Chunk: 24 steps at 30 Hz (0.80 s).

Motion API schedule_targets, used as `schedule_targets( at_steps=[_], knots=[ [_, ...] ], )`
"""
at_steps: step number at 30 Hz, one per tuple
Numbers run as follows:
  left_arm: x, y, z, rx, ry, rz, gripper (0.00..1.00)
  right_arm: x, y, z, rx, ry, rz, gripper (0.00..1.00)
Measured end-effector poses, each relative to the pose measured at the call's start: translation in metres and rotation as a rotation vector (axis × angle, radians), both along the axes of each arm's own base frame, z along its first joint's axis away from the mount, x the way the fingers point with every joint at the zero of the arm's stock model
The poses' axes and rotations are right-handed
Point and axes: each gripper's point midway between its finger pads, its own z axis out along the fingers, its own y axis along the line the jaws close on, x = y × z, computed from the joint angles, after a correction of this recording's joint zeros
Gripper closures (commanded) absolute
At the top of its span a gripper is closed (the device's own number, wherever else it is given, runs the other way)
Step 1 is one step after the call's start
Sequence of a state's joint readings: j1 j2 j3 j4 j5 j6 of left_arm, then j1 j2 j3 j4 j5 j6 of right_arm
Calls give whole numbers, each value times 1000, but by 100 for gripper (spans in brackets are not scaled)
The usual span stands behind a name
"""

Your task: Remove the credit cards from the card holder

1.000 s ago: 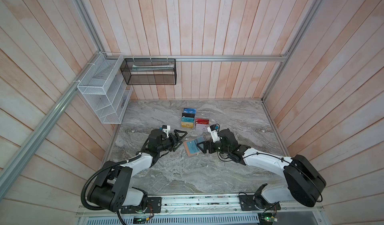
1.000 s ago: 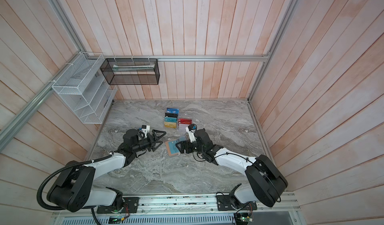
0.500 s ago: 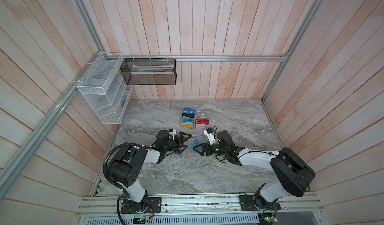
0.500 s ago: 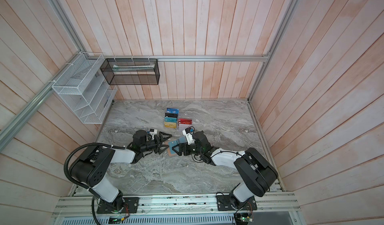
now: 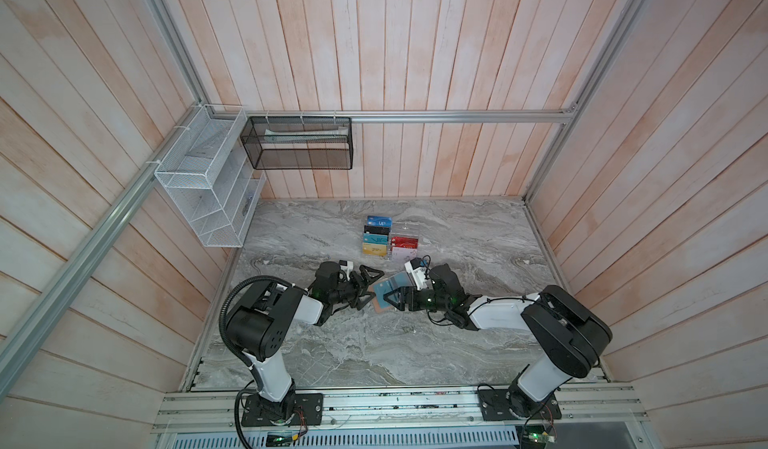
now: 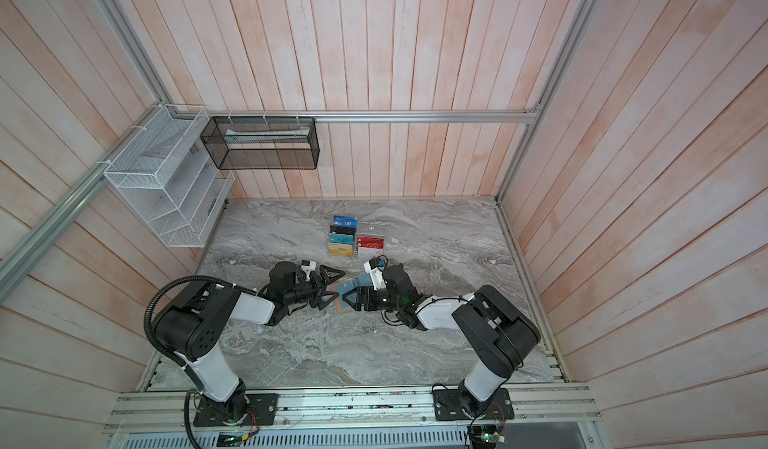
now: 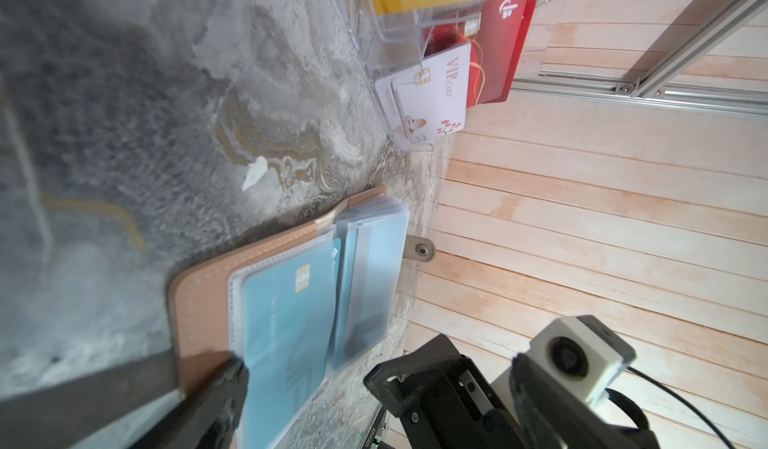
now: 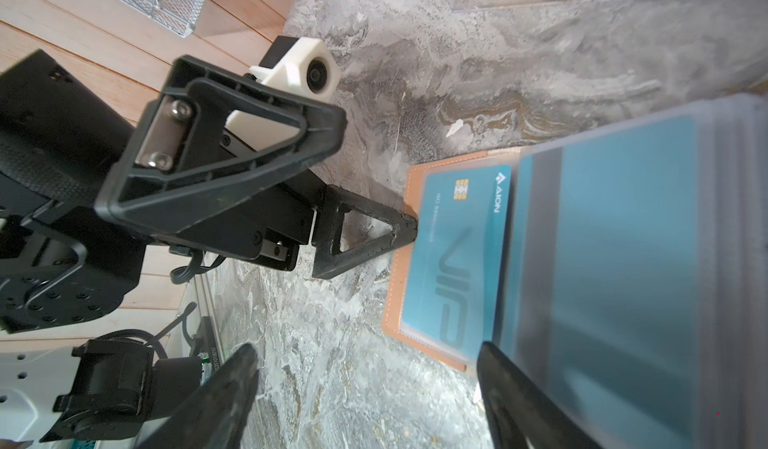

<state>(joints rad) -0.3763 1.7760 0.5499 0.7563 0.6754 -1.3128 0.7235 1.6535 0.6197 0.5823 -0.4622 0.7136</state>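
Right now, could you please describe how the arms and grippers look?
The left arm and right arm have black joints and white links. The left gripper and right gripper have hollow triangular black fingers and white cameras. A ribbed black hose follows the left arm.

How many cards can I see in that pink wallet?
2: a teal VIP card in the wallet's flat sleeve, and a blue card with a grey stripe in its raised pages. More may hide between other pages.
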Motion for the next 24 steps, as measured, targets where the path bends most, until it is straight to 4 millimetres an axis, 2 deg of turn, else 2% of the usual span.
schedule_targets(
  at_steps=[24],
  knots=[
    [-1,1,-3,35,-15,-11,0,4,-3,-14,9,29,-32,17]
  ],
)
